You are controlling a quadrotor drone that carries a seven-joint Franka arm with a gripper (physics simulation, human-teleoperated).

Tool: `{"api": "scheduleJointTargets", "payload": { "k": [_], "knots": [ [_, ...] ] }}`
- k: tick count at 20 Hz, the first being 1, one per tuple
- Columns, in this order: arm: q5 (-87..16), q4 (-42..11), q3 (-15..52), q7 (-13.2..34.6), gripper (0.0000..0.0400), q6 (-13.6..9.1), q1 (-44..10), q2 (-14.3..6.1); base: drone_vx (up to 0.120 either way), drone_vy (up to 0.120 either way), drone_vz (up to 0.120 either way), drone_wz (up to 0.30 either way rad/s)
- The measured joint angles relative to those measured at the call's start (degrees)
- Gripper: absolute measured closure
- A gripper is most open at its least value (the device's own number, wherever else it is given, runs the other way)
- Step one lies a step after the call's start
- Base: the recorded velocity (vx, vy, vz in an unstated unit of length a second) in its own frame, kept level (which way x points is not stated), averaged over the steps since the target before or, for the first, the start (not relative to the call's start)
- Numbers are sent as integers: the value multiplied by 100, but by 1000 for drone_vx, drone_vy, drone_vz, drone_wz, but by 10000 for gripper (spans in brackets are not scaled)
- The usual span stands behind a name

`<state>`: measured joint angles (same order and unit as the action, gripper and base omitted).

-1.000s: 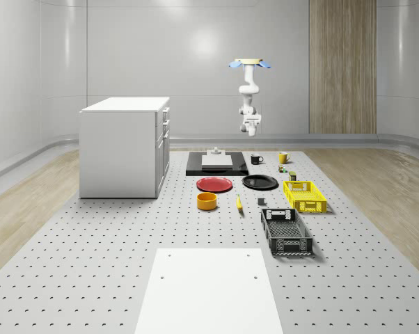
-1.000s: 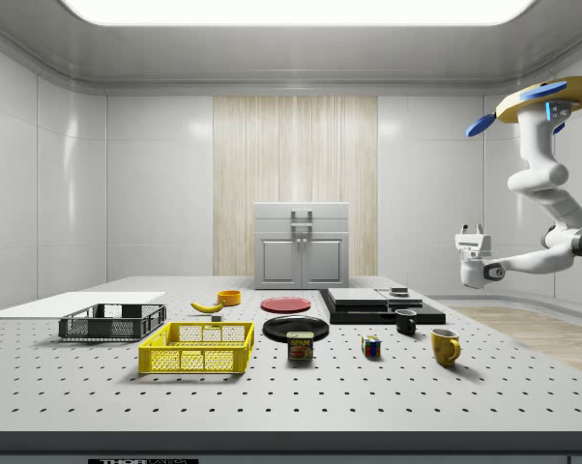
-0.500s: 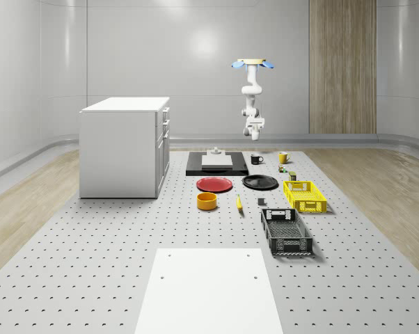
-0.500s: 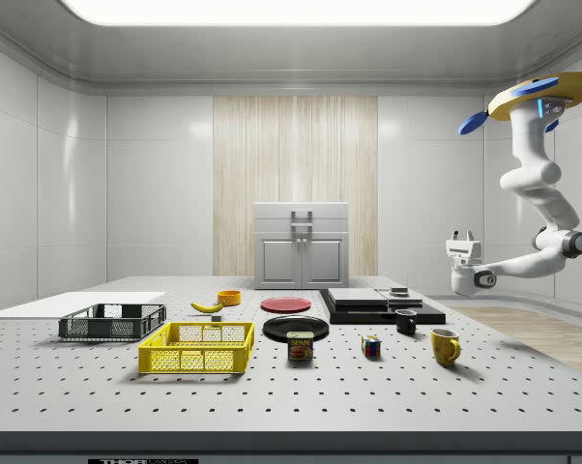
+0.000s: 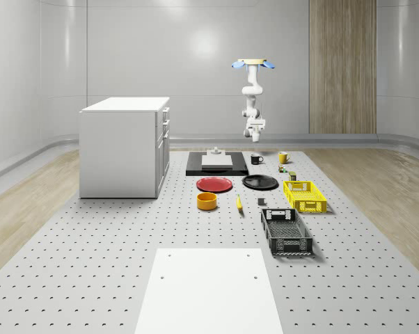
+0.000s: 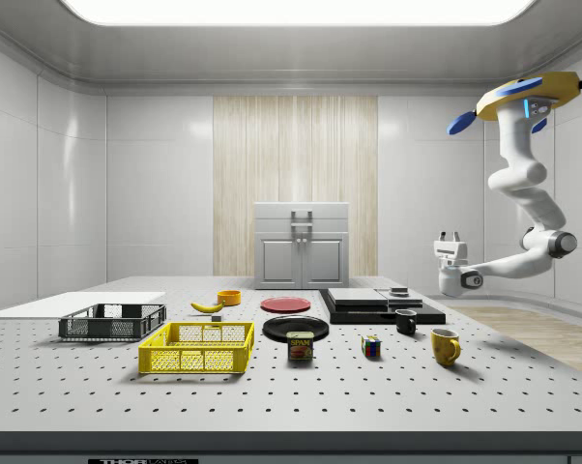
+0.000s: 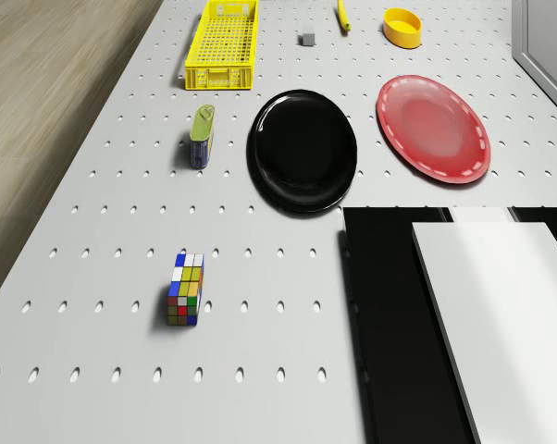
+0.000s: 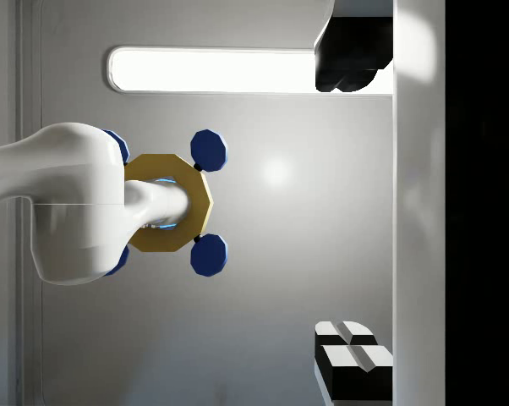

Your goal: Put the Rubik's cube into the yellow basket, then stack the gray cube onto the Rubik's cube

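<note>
Black tray [image 7: 389, 324] edge-cropped.

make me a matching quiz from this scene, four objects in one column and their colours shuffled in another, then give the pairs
Objects:
1. basket
2. plate nearest the basket
3. plate farther from the basket
4. small cube beside the basket

Colours:
A. red
B. gray
C. yellow
D. black

Pairs: 1-C, 2-D, 3-A, 4-B
</note>
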<state>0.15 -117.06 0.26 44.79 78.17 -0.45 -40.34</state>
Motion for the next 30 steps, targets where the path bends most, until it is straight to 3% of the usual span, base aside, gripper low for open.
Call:
{"api": "scheduleJointTargets", "payload": {
  "k": [5,30],
  "knots": [
    [-2,-10,4,-1,0,19,-3,-13,112,48,0,0],
    [-363,-91,266,43,0,128,-89,-90,0,120,0,0]
  ]
}}
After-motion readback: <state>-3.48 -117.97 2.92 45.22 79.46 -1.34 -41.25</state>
